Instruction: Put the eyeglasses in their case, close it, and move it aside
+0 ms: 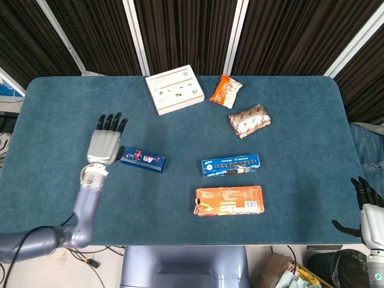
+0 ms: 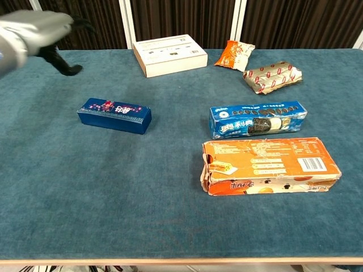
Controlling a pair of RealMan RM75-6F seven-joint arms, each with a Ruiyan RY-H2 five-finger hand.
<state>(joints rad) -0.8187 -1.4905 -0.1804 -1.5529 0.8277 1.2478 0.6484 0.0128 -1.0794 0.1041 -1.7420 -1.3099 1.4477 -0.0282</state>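
Observation:
A dark blue oblong box [image 1: 143, 159] with coloured print lies closed on the left half of the blue table [image 1: 60, 120]; it shows in the chest view too [image 2: 114, 115]. I see no eyeglasses in either view. My left hand [image 1: 105, 143] hangs above the table just left of the box, apart from it, fingers spread and holding nothing. The chest view has this hand [image 2: 39, 31] raised at the top left corner. My right hand [image 1: 371, 216] stays off the table's right front corner, fingers apart and empty.
A white flat box [image 1: 174, 89] lies at the back centre, with an orange snack bag [image 1: 225, 91] and a red-patterned foil pack [image 1: 250, 120] to its right. A blue cookie box [image 1: 231, 165] and an orange carton [image 1: 229, 200] lie right of centre.

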